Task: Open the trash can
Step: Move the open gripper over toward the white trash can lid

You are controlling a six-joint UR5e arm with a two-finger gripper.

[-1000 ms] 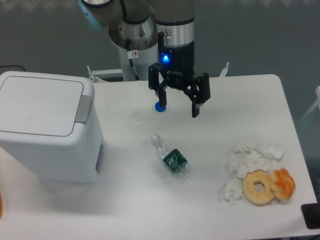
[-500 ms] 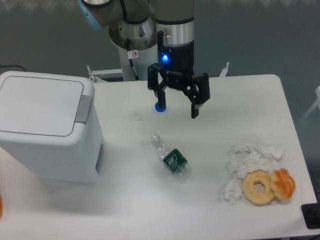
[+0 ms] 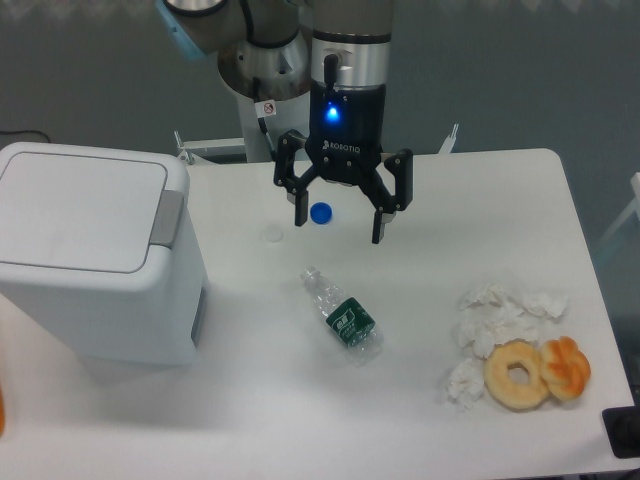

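Two fingers spread wide on the tool (image 3: 338, 220), hanging empty at upper centre of the frame above a blue cap (image 3: 321, 212). Below it, a crushed bottle (image 3: 342, 317) lies on the white surface (image 3: 420, 400). Far left sits the trash can (image 3: 95, 265), lid flat and closed

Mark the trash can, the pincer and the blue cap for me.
trash can (image 3: 85, 215): fixed camera, centre of the flat lid.
pincer (image 3: 338, 226): fixed camera, midway between the fingertips.
blue cap (image 3: 321, 212): fixed camera, its top face.
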